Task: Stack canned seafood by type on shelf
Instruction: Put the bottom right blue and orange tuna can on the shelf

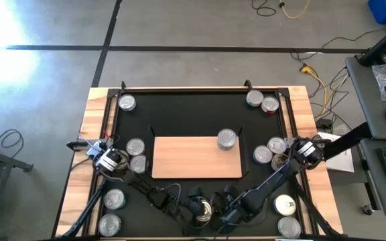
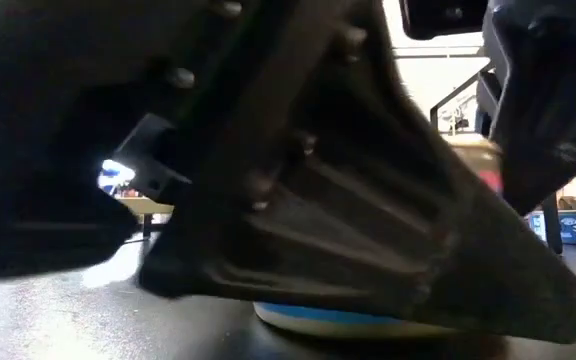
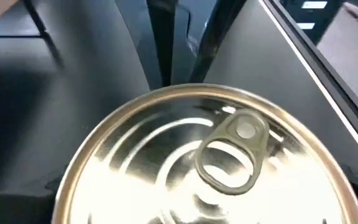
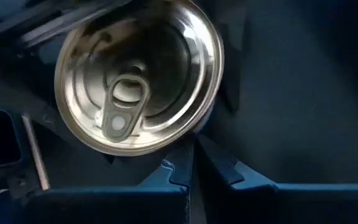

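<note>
The light-wood shelf lies mid-mat with one silver can standing on its far right part. My left gripper is by a can at the mat's near middle. Its wrist view shows a gold-rimmed can top with a pull tab, and the dark fingers close together. My right gripper is by the same can. Its shut fingers end at the rim of the silver can top. My left gripper points down with its fingertips by the can's rim; I cannot tell whether it touches. My right gripper points down with its fingertips at the can's rim; I cannot tell whether it touches. The can stands upright on the mat.
Other cans stand on the black mat: one far left, two far right, some by the shelf's ends, two near left, two near right. Both arms cross the mat's near part. In the low view an arm hides most of a blue-and-white can.
</note>
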Robot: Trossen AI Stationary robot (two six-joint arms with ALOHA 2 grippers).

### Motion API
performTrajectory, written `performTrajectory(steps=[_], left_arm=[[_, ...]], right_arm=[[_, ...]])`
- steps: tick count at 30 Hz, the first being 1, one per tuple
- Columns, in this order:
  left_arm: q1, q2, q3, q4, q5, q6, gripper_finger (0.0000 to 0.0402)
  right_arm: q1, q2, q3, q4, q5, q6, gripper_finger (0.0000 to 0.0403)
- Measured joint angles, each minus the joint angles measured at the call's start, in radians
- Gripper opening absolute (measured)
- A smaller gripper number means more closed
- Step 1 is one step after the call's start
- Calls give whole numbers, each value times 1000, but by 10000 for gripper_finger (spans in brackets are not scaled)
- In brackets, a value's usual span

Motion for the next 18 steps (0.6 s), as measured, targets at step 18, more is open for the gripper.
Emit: performTrajectory(steps=[18], left_arm=[[-3, -31, 169, -364, 43, 14, 366]], right_arm=[[38, -100, 4, -160, -98, 5, 13]])
